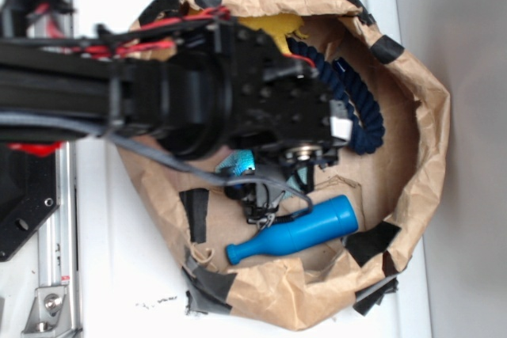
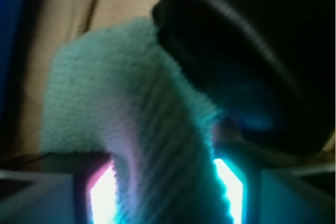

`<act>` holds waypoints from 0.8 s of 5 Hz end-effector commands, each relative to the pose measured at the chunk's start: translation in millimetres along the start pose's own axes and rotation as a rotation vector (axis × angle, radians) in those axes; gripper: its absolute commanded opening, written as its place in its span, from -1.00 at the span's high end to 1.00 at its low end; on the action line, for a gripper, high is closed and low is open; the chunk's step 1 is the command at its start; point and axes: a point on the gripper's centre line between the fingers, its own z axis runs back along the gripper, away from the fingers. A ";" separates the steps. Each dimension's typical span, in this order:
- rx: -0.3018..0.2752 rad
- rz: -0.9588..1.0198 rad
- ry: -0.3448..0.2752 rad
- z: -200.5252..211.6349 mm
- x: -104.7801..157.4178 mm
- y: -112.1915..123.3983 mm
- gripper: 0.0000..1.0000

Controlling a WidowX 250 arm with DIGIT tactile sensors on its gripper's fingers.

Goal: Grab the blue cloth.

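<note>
The blue cloth point(image 2: 131, 103) is pale teal terry and fills the middle of the wrist view. A fold of it runs down between my two fingers. My gripper point(image 2: 165, 198) is shut on that fold, with the lit pads point(image 2: 101, 198) pressed against both sides. In the exterior view only a small teal patch of the cloth point(image 1: 238, 164) shows under the arm. The gripper point(image 1: 255, 199) hangs just below that patch, inside the paper-lined basin, and is mostly hidden by the black wrist.
A crumpled brown paper wall point(image 1: 424, 116) rings the work area. A glossy blue plastic bottle point(image 1: 293, 235) lies near the gripper. A dark navy rope point(image 1: 360, 108) curves at the right. A yellow cloth point(image 1: 273, 25) peeks out behind the arm. A dark round object point(image 2: 252, 51) overlaps the cloth.
</note>
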 end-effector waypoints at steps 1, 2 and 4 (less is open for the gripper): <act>0.048 -0.030 -0.281 98.1 -9.1 8.1 1.00; 0.063 -0.021 -0.292 144.7 -16.8 11.2 1.00; 0.074 -0.020 -0.149 149.6 -13.5 12.9 1.00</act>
